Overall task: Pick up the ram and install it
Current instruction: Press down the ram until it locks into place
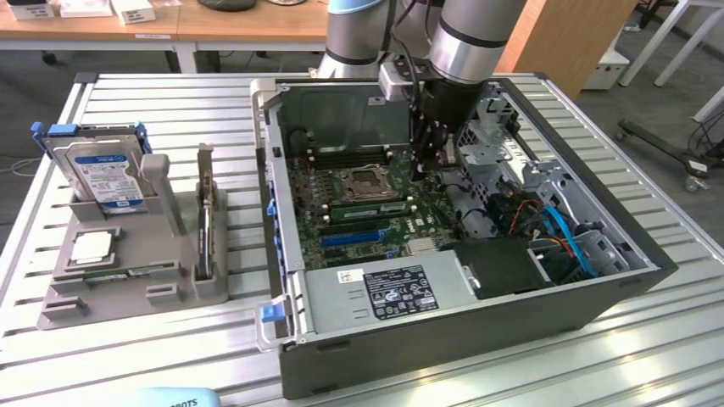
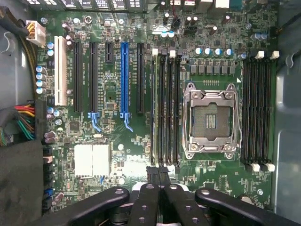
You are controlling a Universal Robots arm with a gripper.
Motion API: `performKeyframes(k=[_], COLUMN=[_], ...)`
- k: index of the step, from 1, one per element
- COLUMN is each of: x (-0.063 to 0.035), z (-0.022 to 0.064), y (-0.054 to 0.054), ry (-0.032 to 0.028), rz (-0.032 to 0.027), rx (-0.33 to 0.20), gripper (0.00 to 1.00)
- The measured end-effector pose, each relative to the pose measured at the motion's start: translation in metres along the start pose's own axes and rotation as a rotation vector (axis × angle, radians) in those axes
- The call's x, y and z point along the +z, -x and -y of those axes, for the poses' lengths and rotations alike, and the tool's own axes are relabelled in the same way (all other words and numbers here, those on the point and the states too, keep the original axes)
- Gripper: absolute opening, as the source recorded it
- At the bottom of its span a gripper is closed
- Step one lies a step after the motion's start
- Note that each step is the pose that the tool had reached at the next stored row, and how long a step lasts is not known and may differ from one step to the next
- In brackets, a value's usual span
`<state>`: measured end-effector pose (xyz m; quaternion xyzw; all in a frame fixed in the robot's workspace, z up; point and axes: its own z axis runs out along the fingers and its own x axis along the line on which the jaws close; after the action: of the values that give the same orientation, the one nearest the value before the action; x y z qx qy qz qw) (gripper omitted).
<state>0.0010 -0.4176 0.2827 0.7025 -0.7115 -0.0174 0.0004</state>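
A green ram stick [image 1: 368, 206] stands seated in a slot beside the empty processor socket [image 1: 364, 180] on the motherboard inside the open computer case. In the wrist view it shows edge-on as a pale line [image 2: 155, 108] in the outermost of the dark slots. My gripper [image 1: 426, 167] hangs over the end of those slots, close above the board. Its black fingertips [image 2: 153, 173] are pressed together just past the slot ends, and my gripper [image 2: 158, 173] is shut with nothing between them.
The case walls [image 1: 267, 170], drive cage [image 1: 498, 136] and cables [image 1: 565, 229] ring the board. At the exterior view's left, a grey fixture [image 1: 68, 309] holds a hard drive [image 1: 104, 176], a silver processor [image 1: 93, 246], an upright card [image 1: 203, 220] and a thin green strip [image 1: 122, 274].
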Motion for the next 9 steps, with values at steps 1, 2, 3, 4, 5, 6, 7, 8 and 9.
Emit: performKeyframes(k=[1,2,3,4,5,6,7,8,9], x=[0.0,0.0,0.0005,0.0011,0.0018,0.0025,0.0033,0.0041,0.0049], z=[0.0,0.0,0.0001,0.0001,0.0001,0.0001,0.0002,0.0002,0.0002], y=[0.0,0.0,0.0,0.0,0.0,-0.0001,-0.0001,-0.0001,-0.0001], ry=[0.0,0.0,-0.0001,-0.0003,-0.0004,-0.0004,-0.0005,-0.0005,-0.0006], rz=[0.0,-0.0002,0.0001,0.0002,0.0001,0.0,0.0001,0.0002,0.0001], rx=[0.0,0.0,0.0,0.0,0.0,0.0,0.0,0.0,0.0], gripper=[0.1,0.1,0.1,0.1,0.1,0.1,0.1,0.1,0.1])
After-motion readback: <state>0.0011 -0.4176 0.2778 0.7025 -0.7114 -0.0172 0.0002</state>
